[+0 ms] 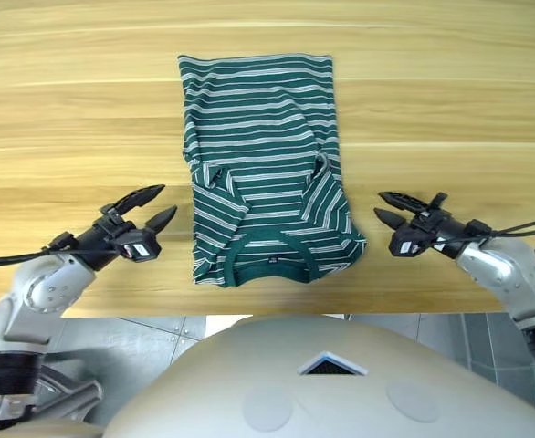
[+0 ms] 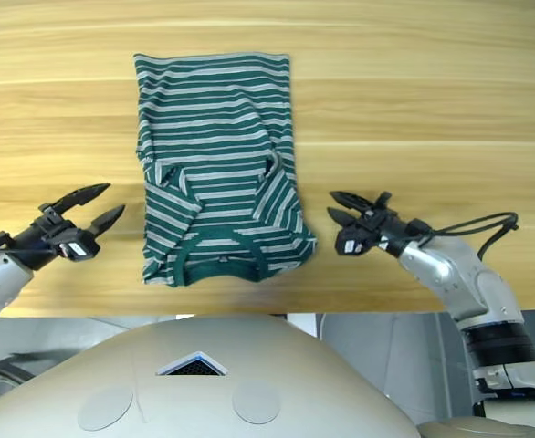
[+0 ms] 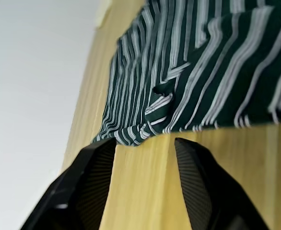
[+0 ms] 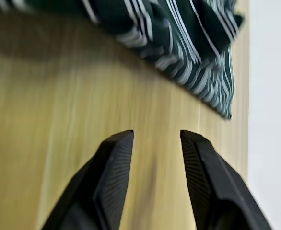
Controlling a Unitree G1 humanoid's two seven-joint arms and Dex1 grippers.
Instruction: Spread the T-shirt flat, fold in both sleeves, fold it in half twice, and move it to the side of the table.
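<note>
T-shirt (image 1: 266, 173) lies sleeves-in on surface (image 1: 450, 109), between both pincers; left pincer (image 1: 157, 205) and right pincer (image 1: 382, 206) spread, empty, just beside it

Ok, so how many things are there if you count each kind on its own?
Shirts: 1, the green striped shirt
Tables: 1, the wooden table
Robot arms: 2, the left arm and the right arm, both with jaws open
Total: 4
</note>
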